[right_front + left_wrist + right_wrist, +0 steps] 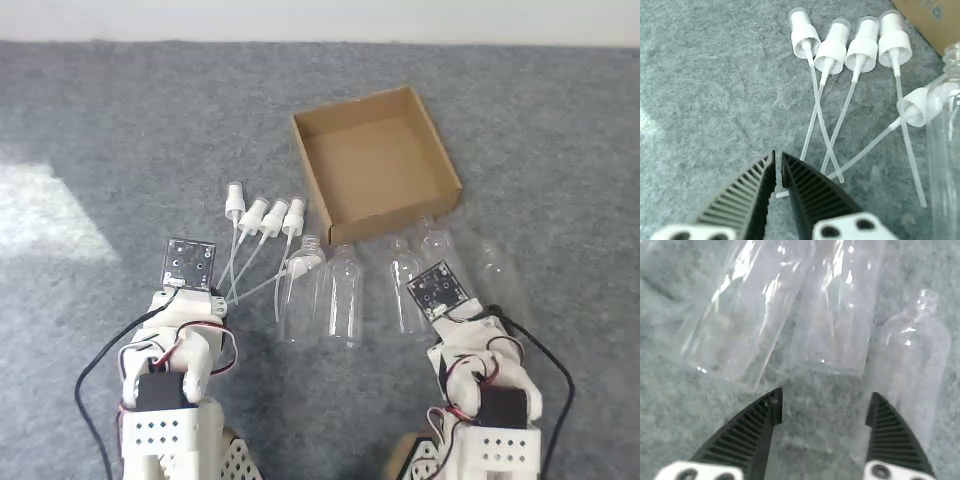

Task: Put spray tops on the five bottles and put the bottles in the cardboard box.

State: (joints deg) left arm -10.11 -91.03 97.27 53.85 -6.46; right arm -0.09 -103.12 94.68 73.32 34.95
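Five clear plastic bottles (345, 295), mid-frame, lay uncapped beside loose white spray tops (272, 218), the brown cardboard box (375, 165) above unfilled; left gripper (778, 155) jaws almost pressed together, right gripper (826, 394) jaws spread.

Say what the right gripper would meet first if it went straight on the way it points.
Most likely the base of the middle bottle, lying straight ahead of the right gripper and its open fingers. Height above the carpet is unclear, so it might touch carpet first.
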